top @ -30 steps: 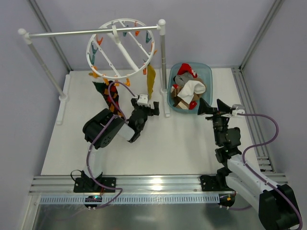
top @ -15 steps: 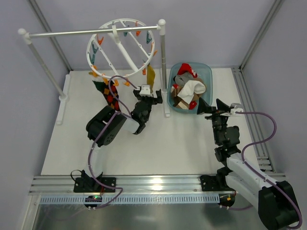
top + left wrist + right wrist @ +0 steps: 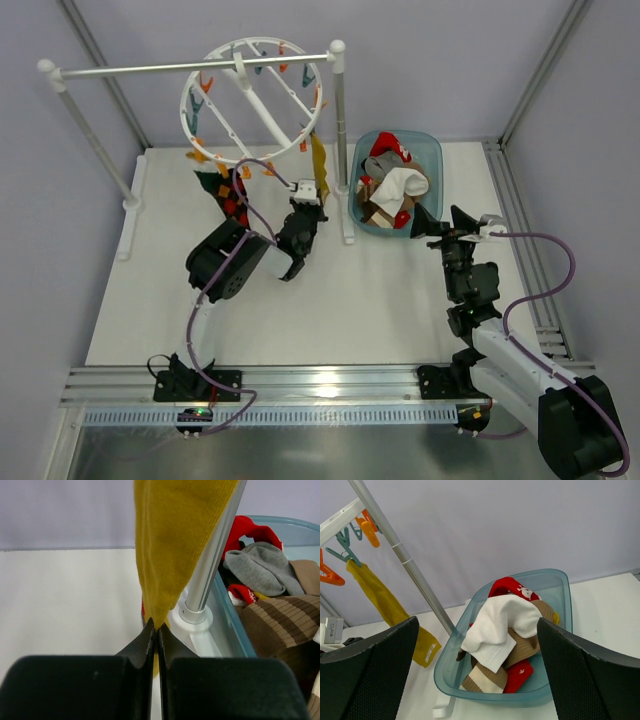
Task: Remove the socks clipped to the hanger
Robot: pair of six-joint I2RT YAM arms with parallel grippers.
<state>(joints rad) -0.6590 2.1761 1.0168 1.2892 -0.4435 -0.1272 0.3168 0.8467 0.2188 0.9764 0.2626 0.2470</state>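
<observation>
Now: your left gripper (image 3: 155,630) is pinched tight on the lower tip of the yellow sock (image 3: 175,540), which hangs clipped to the hanger (image 3: 186,112), just beside the post (image 3: 210,565). Your right gripper (image 3: 438,222) gapes wide near the bin (image 3: 490,696), holding nothing.

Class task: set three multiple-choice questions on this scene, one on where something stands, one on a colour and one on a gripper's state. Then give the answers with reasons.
1. The basin is:
A. left of the rack
B. right of the rack
C. hanging from the rack

2. The sock pinched by the left gripper is:
A. white
B. yellow
C. grey

3. The right gripper is:
A. open and empty
B. shut on a sock
C. shut on the rack

Answers:
1 B, the basin sits on the table beside the rack's right post.
2 B, yellow cloth runs down into the closed fingertips.
3 A, its fingers stand wide apart, gripping nothing.
</observation>
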